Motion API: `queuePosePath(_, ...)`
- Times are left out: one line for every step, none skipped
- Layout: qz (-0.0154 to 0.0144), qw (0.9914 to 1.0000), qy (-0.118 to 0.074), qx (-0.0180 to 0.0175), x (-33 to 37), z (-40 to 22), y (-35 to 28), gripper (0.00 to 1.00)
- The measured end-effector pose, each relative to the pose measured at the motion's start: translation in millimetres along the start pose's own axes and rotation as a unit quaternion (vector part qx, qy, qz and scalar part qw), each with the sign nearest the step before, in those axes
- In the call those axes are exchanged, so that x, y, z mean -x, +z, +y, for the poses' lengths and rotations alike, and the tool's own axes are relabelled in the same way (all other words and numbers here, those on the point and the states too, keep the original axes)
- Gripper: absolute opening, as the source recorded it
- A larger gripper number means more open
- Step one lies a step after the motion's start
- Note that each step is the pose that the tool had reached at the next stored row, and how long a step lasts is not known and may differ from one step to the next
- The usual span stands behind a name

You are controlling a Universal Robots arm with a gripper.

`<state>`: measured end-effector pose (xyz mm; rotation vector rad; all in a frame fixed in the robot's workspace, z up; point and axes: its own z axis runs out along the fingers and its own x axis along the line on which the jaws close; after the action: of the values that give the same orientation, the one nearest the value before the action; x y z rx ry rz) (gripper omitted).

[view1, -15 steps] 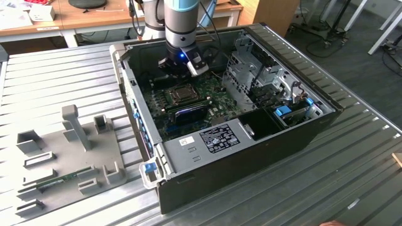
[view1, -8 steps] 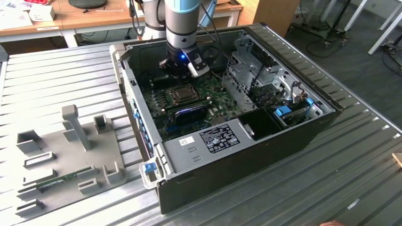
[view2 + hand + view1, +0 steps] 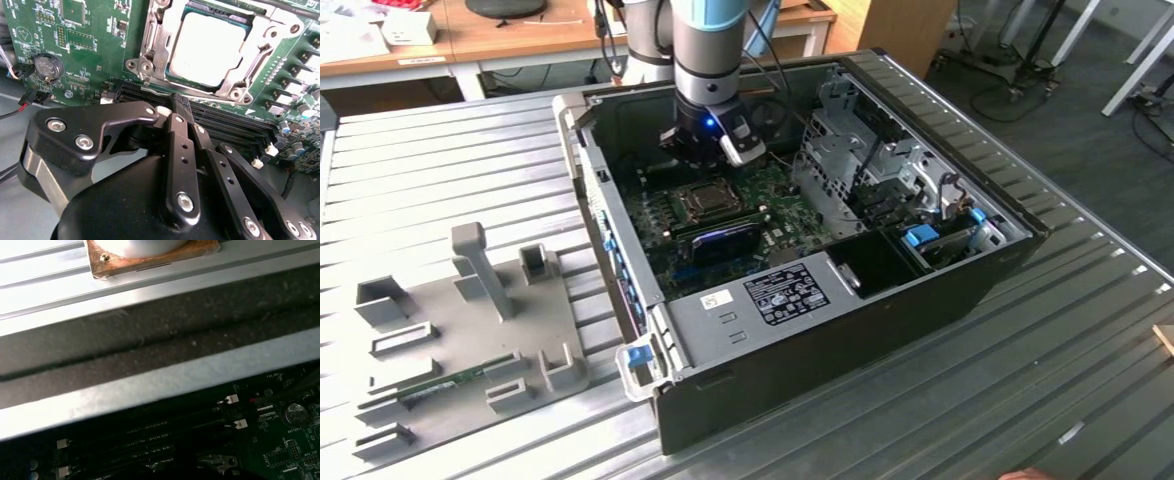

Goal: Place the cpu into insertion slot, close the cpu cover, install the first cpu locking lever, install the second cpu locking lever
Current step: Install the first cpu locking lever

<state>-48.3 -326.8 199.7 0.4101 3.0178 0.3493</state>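
The cpu (image 3: 207,47), a dull silver square, lies flat in the insertion slot (image 3: 711,200) on the green board inside the open computer case. The silvery cpu cover (image 3: 150,35) is folded down around it, framing the chip. Thin metal lever rods (image 3: 257,62) run along two sides of the frame; I cannot tell whether they are latched. My gripper (image 3: 181,102) hangs just beside the socket, over the black memory slots (image 3: 225,127), with its fingers shut and nothing between them. In the exterior view the gripper (image 3: 699,163) is low inside the case, just behind the socket.
The case walls (image 3: 607,200) close in around the board. A metal drive cage (image 3: 867,160) stands on the exterior view's right, and a labelled shroud (image 3: 781,295) lies in front. A coin battery (image 3: 46,67) sits on the board. A grey fixture plate (image 3: 467,340) lies on the table at the exterior view's left.
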Motion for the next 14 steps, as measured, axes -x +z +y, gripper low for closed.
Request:
queuePosePath(-0.0001, 1.0, 0.0, 0.0, 0.2, -0.3, 0.3, 0.1)
queuePosePath(-0.0002, 1.0, 0.001, 0.0, 0.4, -0.5, 0.6, 0.1)
queuePosePath(-0.0004, 1.0, 0.001, 0.0, 0.6, -0.8, 0.9, 0.1)
queuePosePath(-0.0006, 1.0, 0.003, -0.0001, 0.8, -1.1, 1.2, 0.1)
queuePosePath(-0.0009, 0.99999, 0.004, -0.0001, 0.9, -1.3, 1.5, 0.1)
queuePosePath(-0.0012, 0.99999, 0.005, -0.0002, 1.1, -1.4, 1.8, 0.1)
queuePosePath(-0.0014, 0.99998, 0.006, -0.0002, 1.3, -1.4, 2.0, 0.1)
queuePosePath(-0.0015, 0.99998, 0.006, -0.0003, 1.5, -1.4, 2.3, 0.1)
queuePosePath(-0.0016, 0.99997, 0.007, -0.0003, 1.7, -1.5, 2.5, 0.1)
queuePosePath(-0.0017, 0.99997, 0.007, -0.0003, 1.8, -1.5, 2.8, 0.1)
queuePosePath(-0.0018, 0.99997, 0.008, -0.0004, 1.9, -1.5, 2.9, 0.1)
queuePosePath(-0.0018, 0.99997, 0.008, -0.0004, 1.9, -1.5, 3.0, 0.1)
queuePosePath(-0.0019, 0.99997, 0.008, -0.0003, 2.0, -1.5, 3.2, 0.1)
queuePosePath(-0.002, 0.99997, 0.008, -0.0003, 2.0, -1.6, 3.4, 0.1)
